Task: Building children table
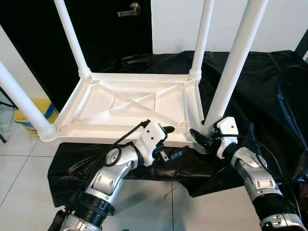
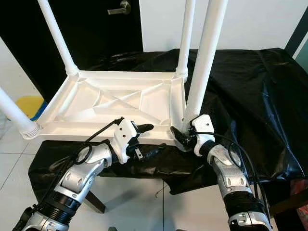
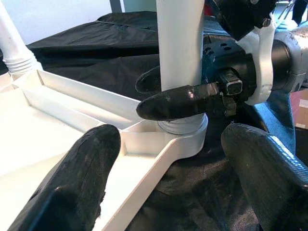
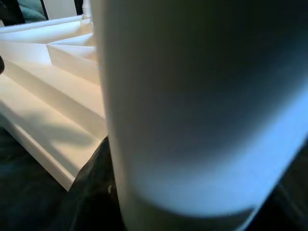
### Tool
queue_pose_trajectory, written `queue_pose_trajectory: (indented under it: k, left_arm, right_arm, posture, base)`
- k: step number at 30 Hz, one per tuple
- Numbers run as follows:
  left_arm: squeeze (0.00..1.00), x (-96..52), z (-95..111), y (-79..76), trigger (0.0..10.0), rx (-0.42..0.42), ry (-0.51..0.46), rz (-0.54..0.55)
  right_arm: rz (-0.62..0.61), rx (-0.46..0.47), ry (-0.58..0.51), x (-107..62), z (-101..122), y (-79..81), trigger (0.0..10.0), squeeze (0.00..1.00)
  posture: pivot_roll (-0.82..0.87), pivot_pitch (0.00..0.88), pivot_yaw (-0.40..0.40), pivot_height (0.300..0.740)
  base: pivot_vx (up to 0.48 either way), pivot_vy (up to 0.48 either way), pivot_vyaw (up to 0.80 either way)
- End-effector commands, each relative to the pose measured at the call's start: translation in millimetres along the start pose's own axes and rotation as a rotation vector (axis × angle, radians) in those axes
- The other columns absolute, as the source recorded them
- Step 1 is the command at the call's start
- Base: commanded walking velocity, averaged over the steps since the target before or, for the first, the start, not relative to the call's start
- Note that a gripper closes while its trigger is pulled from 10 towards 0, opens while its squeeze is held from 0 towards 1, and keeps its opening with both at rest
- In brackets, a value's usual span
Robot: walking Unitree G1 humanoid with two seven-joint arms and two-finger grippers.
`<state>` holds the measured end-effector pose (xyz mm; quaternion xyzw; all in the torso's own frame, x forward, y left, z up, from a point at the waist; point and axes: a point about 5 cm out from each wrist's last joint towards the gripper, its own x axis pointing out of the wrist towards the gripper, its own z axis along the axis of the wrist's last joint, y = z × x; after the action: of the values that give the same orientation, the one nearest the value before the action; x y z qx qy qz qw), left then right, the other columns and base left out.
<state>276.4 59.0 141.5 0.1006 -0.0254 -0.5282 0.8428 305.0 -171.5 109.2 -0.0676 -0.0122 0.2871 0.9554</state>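
Table leg [image 1: 234, 67] in right pincer [image 1: 203, 137]

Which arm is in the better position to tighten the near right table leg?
Right. The right gripper is closed around the base of the near right white plastic leg, beside its socket. The left gripper is open at the upturned white tabletop's near edge, holding nothing.

We see a smooth white plastic tabletop [image 1: 130, 103] with a faint sheen, ribbed underneath, its round legs [image 1: 236, 60] equally smooth plastic. Under it lies a thin black sheet [image 1: 269, 96], crinkled and slightly glossy like plastic film. Our arms [image 1: 113, 173] are brushed silver metal; the fingertips [image 3: 77, 187] look matt, finely textured black. The floor [image 1: 19, 163] is glossy tile.
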Motion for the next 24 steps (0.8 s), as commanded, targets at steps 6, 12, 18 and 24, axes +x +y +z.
queue_pose_trajectory:
  k: [6,12,18,24]
  left_arm:
    - [0.0,-1.7,-1.7,1.6,10.0,0.008,0.013,0.005]
    - [0.0,-0.7,-2.0,0.7,10.0,0.008,0.013,-0.005]
    - [0.0,-0.3,-2.4,-0.7,10.0,0.008,0.015,-0.014]
    - [0.0,-0.3,-2.2,-1.1,10.0,0.008,0.015,-0.017]
  right_arm:
    - [0.047,0.005,0.051,-1.5,-13.4,5.7,0.0,0.0]
    - [-0.002,0.037,0.058,-3.7,-16.6,7.6,10.0,0.0]
    - [-0.143,0.027,0.07,-3.5,-18.1,7.6,10.0,0.0]
    - [-0.222,0.024,0.064,-3.8,-17.4,6.9,10.0,0.0]
  posture:
    - [-0.11,0.0,-0.001,0.74]
    - [-0.11,0.0,0.003,0.74]
    - [-0.12,0.0,0.007,0.74]
    - [-0.12,0.0,0.009,0.74]
  base:
    - [0.0,0.0,0.0]
    - [0.0,0.0,0.0]
    - [0.0,0.0,0.0]
    - [0.0,0.0,0.0]
